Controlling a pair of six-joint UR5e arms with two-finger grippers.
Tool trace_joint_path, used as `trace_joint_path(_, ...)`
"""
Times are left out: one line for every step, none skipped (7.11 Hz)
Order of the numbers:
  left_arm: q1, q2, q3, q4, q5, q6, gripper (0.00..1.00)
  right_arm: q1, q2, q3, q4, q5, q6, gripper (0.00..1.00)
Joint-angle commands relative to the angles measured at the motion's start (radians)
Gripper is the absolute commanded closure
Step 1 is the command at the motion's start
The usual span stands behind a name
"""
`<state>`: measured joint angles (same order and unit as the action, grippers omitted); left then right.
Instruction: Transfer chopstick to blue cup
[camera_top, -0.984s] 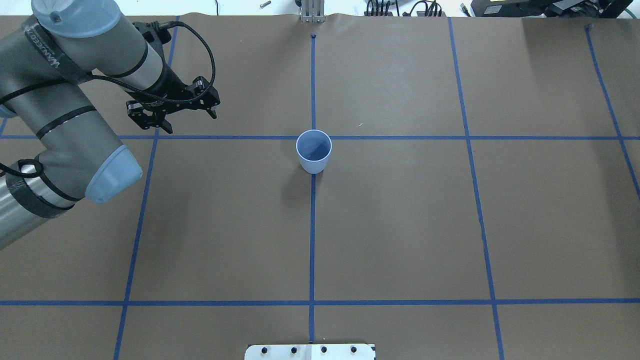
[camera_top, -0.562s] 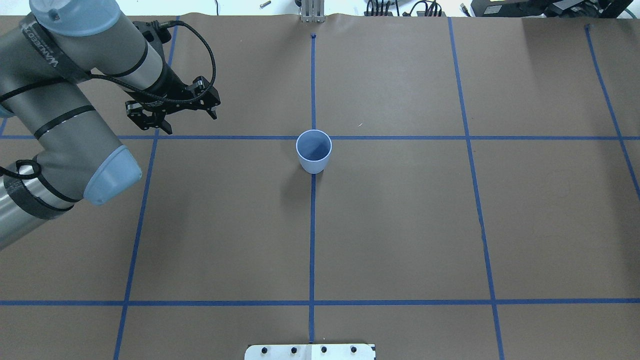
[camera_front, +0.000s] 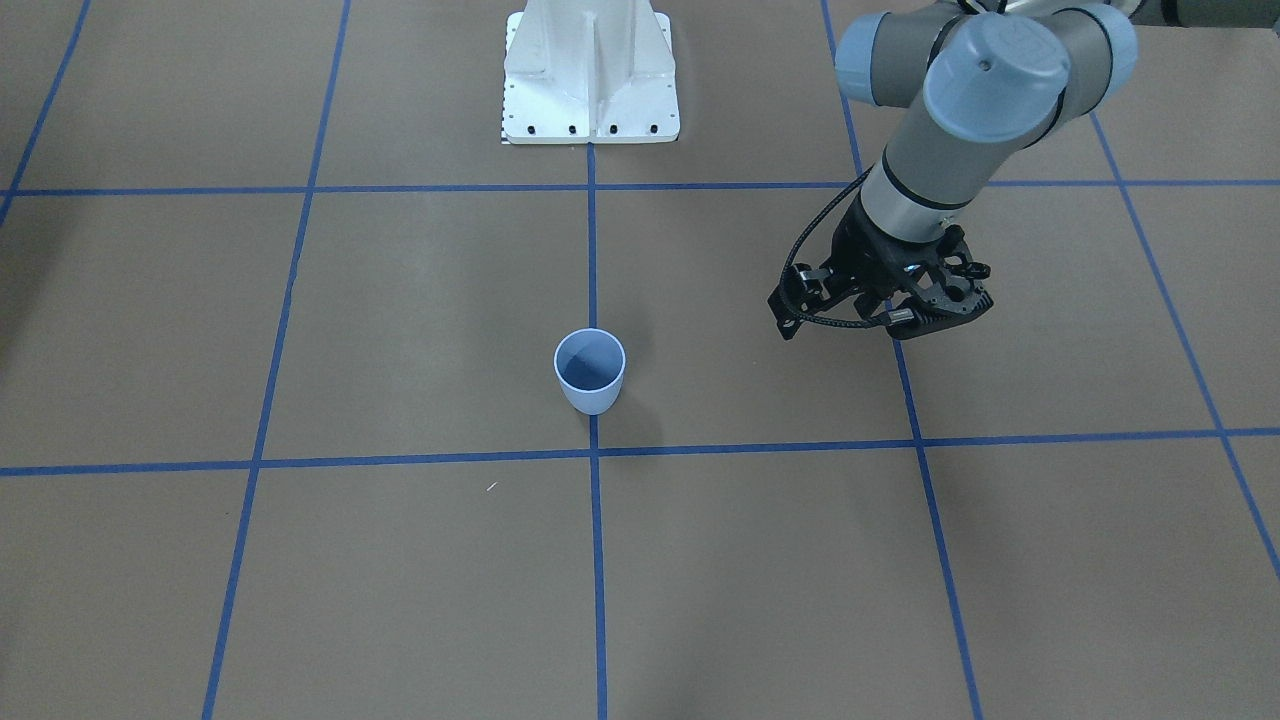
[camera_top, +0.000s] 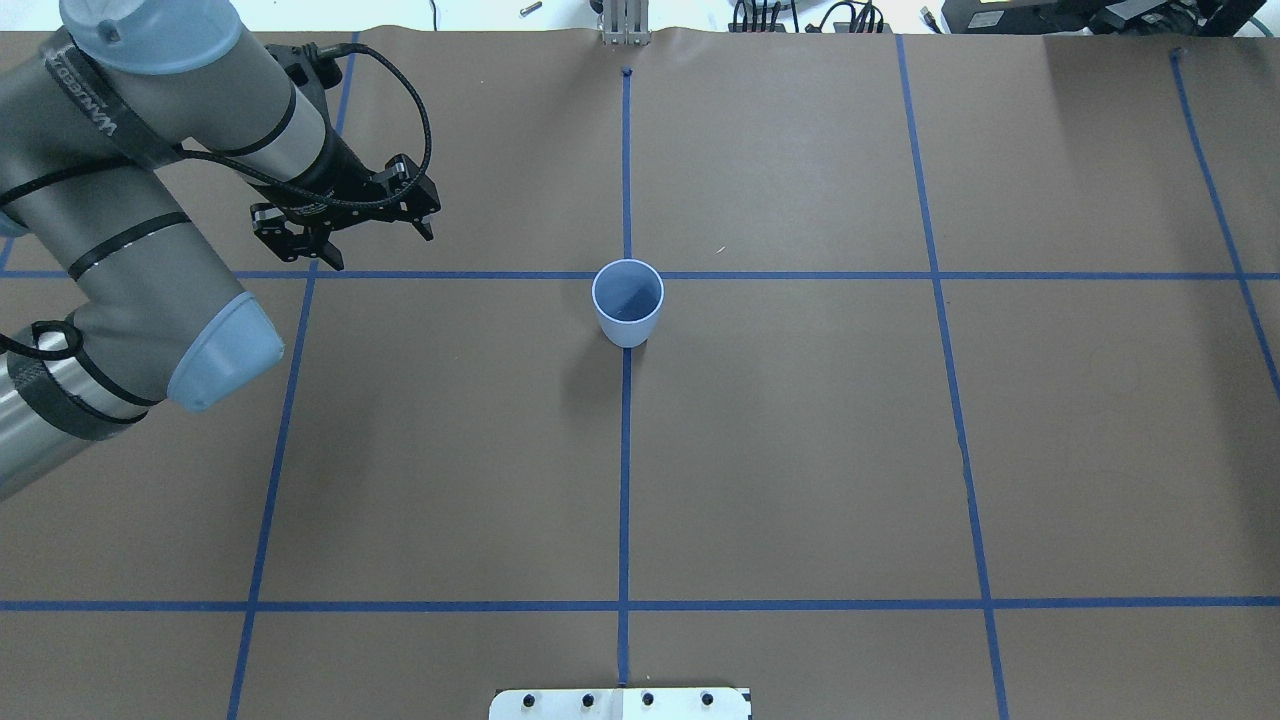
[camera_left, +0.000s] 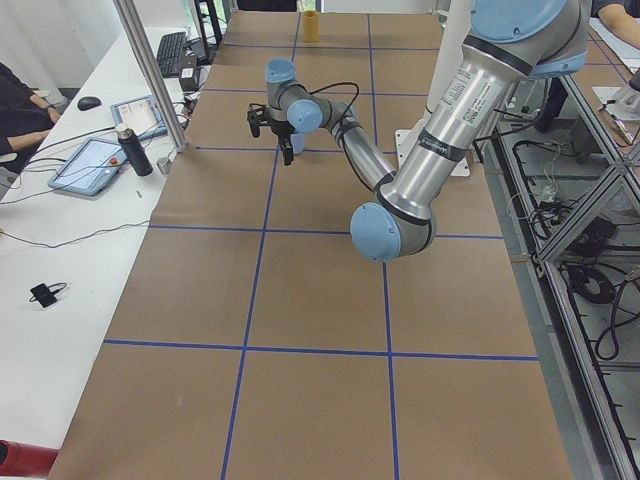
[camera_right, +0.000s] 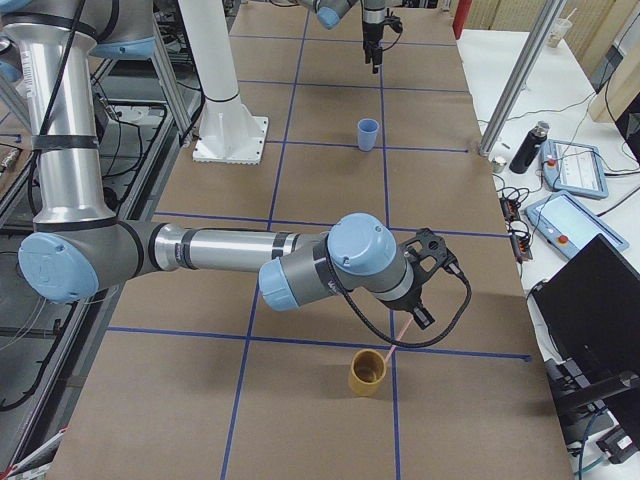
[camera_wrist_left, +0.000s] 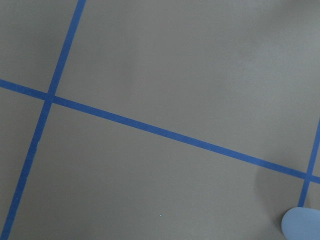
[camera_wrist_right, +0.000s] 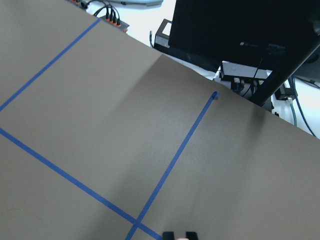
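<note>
The pale blue cup (camera_top: 628, 300) stands upright and empty at the table's middle; it also shows in the front view (camera_front: 590, 372) and the right-side view (camera_right: 368, 134). My left gripper (camera_top: 380, 246) hangs open and empty to the cup's left, well apart from it. My right gripper (camera_right: 421, 308) is far off at the table's right end, out of the overhead view. It is shut on a thin pale pink chopstick (camera_right: 399, 331), whose lower end has been lifted clear of a tan cup (camera_right: 367, 374). In the right wrist view only its fingertips (camera_wrist_right: 168, 235) show, close together.
Brown paper with a blue tape grid (camera_top: 625, 450) covers the table. The white robot base (camera_front: 590, 80) stands at the table's near edge. A bottle (camera_right: 525, 148) and tablets sit on the side bench beyond the table edge.
The left arm has shifted by only a few pixels. The blue cup has not moved.
</note>
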<state>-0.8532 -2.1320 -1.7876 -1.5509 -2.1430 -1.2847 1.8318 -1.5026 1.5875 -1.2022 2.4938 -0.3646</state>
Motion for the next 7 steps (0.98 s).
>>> trace_joint_path(0.000, 0.001, 0.002, 0.000, 0.000, 0.001, 0.02, 0.026, 0.081, 0.116, -0.162, -0.001, 0.146, 1.00)
trace_joint_path(-0.004, 0.004, -0.003, -0.002, 0.006, 0.002, 0.02, -0.017, 0.138, 0.153, -0.218, 0.000, 0.265, 1.00)
trace_joint_path(-0.047, 0.004, -0.025, -0.008, 0.005, 0.043, 0.02, -0.125, 0.197, 0.173, -0.221, -0.009, 0.444, 1.00)
trace_joint_path(-0.120, 0.038, -0.044, -0.003, 0.000, 0.176, 0.02, -0.237, 0.270, 0.175, -0.218, -0.015, 0.613, 1.00)
trace_joint_path(-0.191, 0.069, -0.027, 0.000, 0.006, 0.315, 0.02, -0.335, 0.366, 0.174, -0.220, -0.016, 0.814, 1.00)
trace_joint_path(-0.295, 0.090, 0.025, 0.002, 0.002, 0.431, 0.02, -0.424, 0.469, 0.174, -0.218, -0.051, 1.022, 1.00)
trace_joint_path(-0.370, 0.130, 0.065, -0.001, 0.005, 0.600, 0.02, -0.521, 0.545, 0.169, -0.218, -0.073, 1.168, 1.00)
